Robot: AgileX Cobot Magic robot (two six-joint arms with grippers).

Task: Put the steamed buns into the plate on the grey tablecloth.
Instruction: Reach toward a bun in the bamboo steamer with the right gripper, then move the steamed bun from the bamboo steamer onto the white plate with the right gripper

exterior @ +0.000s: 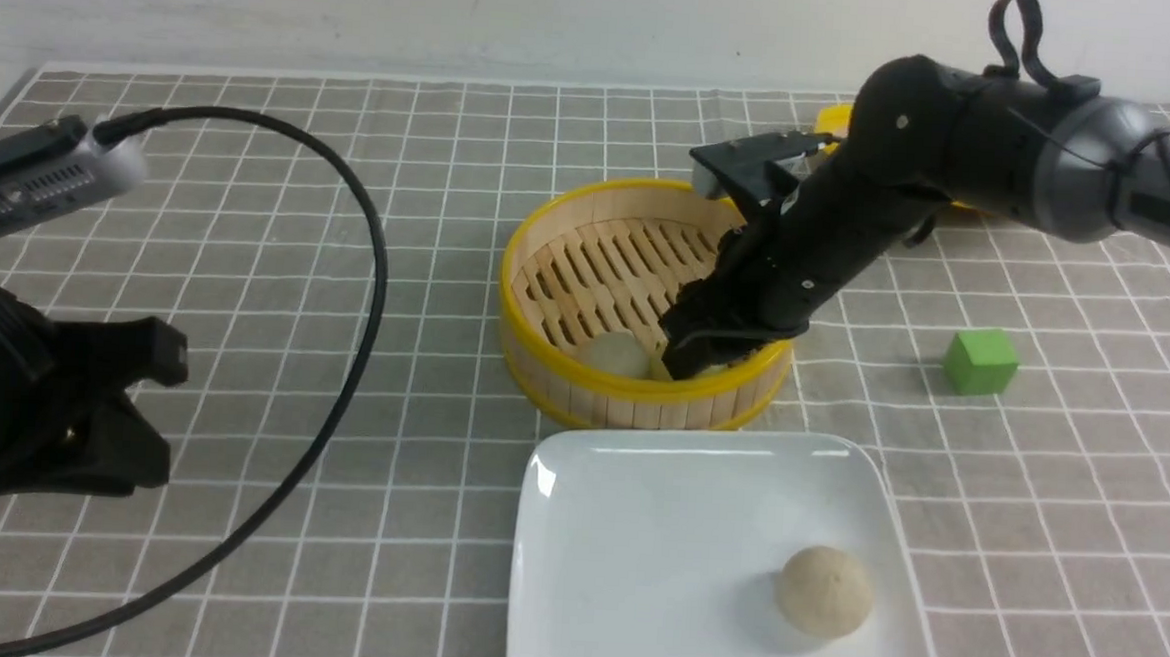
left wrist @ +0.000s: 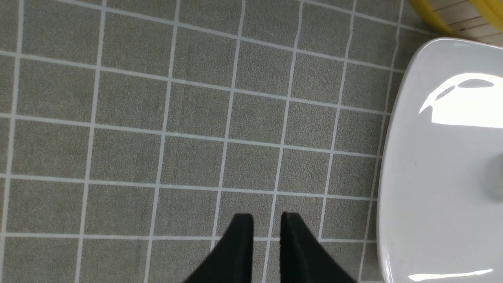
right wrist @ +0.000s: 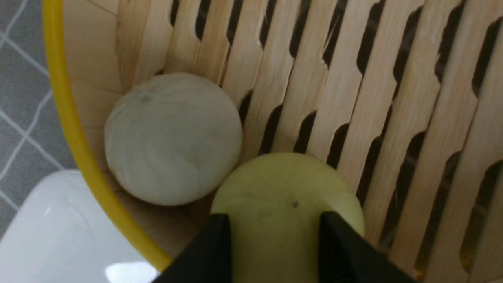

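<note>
Leftmost, the left gripper (exterior: 163, 402) hangs over the grey tablecloth (exterior: 265, 512), its jaws a little apart with nothing between them. Next come the white plate (exterior: 631, 591) and, just beyond it, the bamboo steamer (exterior: 597, 394). Inside the steamer, the beige bun (exterior: 615, 354) sits by the near wall; it should be light and soft, easily dented, and best taken low around its widest part with a gentle squeeze. Beside it to the right is the pale yellow bun (right wrist: 290, 177), between the tips of the right gripper (right wrist: 275, 216). Those jaws stand apart by the bun's width or less, and I cannot tell whether they are clamped on it. It too looks soft and light, with a smooth skin that could slip if pinched near the crown; an even hold on opposite sides would suit it. Further right, the off-white bun (exterior: 824, 592) already rests on the plate. Beyond is the green cube (exterior: 981, 362), stiffer by its look.

Counted: three buns, two in the steamer and one on the plate; one plate, one steamer, one cube, one cloth over the surface.
</note>
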